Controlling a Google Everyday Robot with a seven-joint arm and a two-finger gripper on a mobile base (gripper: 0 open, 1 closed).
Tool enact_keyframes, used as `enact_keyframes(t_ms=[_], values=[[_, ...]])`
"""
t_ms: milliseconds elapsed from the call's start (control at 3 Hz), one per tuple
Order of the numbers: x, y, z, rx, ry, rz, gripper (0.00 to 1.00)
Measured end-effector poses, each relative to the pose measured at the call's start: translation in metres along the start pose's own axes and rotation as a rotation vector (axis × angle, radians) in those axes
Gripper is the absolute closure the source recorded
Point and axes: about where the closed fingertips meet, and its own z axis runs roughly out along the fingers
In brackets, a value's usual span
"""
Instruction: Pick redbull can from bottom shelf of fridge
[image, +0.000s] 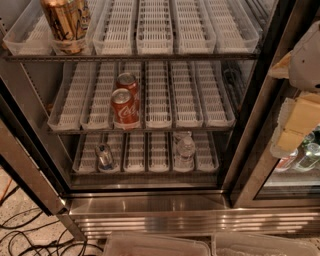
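Three racks of white slotted lanes are visible inside the open fridge (247, 150). Item of interest: the redbull can (104, 156), small and slim, silvery with darker bluish panels and a shiny silver top, plainly narrower than the two red cola cans (124, 107) on the rack above. Position: upright in the second lane from the left on the bottom shelf (150, 155), near the front edge, behind the stainless steel sill (150, 205). A clear plastic bottle (185, 151) stands on the same shelf, several lanes to the right and well apart from it. A gold can (67, 22) sits on the top rack, left side. The gripper (295, 127) hangs outside the cabinet at the right edge of view, before the adjoining glass door (290, 180), well apart from the can; it is open
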Motion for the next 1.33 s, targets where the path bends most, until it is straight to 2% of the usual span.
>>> enact_keyframes(t_ms=[333,667,1000,1333], values=[[0.0,0.0,0.0,0.0,0.0,0.0,0.0],[-0.001,0.008,0.014,0.012,-0.012,0.017,0.0],[-0.009,0.033,0.051,0.019,-0.052,0.023,0.0],[-0.021,0.065,0.105,-0.001,-0.111,0.014,0.0]])
